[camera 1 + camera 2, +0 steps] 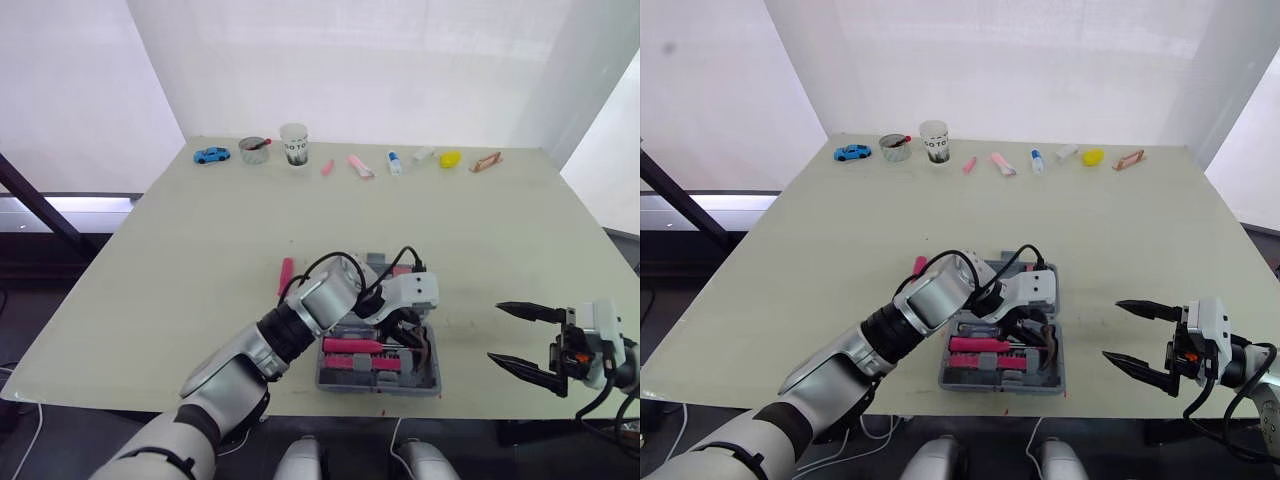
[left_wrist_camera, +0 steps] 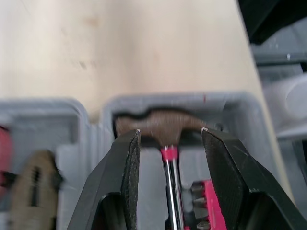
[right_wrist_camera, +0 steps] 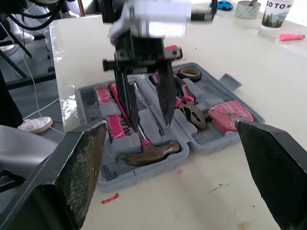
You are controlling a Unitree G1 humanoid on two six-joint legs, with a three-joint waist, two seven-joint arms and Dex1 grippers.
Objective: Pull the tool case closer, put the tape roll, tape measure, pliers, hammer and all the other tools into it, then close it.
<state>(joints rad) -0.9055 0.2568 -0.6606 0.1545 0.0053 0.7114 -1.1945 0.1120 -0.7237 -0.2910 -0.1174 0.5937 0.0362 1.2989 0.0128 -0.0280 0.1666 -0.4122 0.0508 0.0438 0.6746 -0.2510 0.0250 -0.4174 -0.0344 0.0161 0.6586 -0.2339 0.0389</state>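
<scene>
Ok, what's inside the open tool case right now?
In the tool case lie a hammer, pliers, a tape roll and pink-handled tools. The open left gripper hangs over the hammer's shaft, hiding part of the middle.

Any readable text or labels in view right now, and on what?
"GO TO": on the white paper cup, far edge.
Grey plastic tool case and its contents: no lettering visible.
Small white tube, far edge: too small to read.

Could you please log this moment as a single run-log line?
left gripper: open, astride hammer | hammer: lying in tool case | right gripper: open, empty | pink tool: on table
</scene>
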